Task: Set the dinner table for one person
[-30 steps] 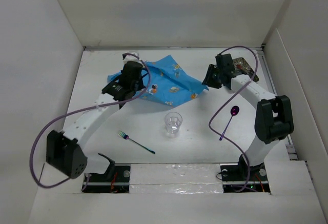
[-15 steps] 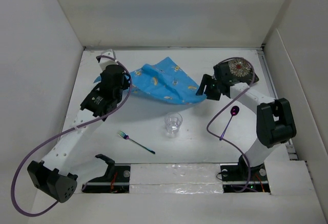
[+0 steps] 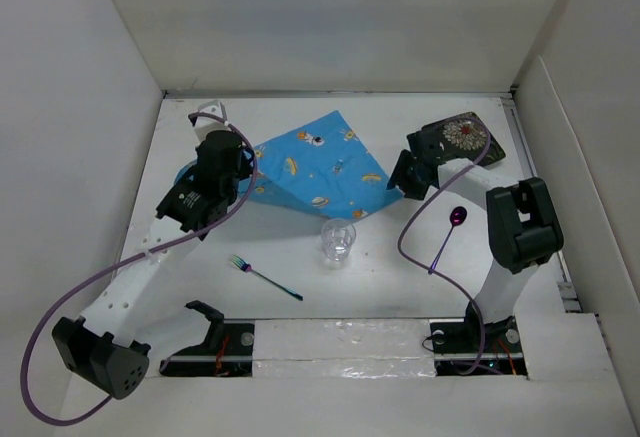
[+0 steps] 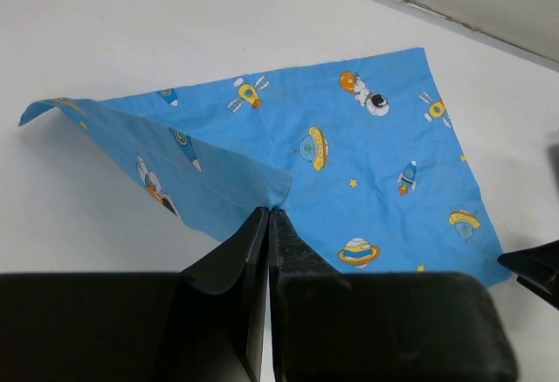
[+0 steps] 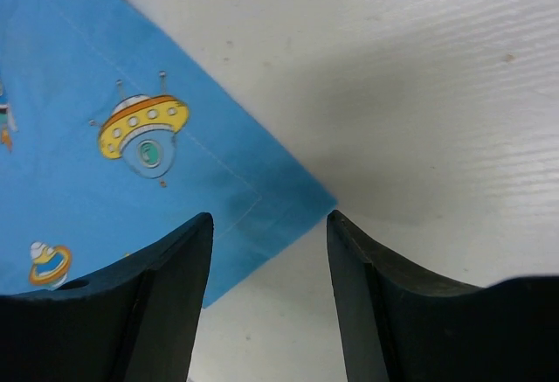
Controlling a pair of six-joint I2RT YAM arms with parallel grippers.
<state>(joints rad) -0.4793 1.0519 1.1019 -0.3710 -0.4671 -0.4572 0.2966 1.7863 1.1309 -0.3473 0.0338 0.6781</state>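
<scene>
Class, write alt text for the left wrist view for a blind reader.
The left gripper, shut, pinches a raised fold of a blue space-print placemat. The rest lies spread flat on the white table.

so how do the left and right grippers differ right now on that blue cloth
The left gripper is shut, pinching a raised fold of the blue placemat; the right gripper is open, gripping nothing. The left is at the cloth's left edge, while the right hangs over its right corner, which lies flat on the table. Both have black fingers.
</scene>
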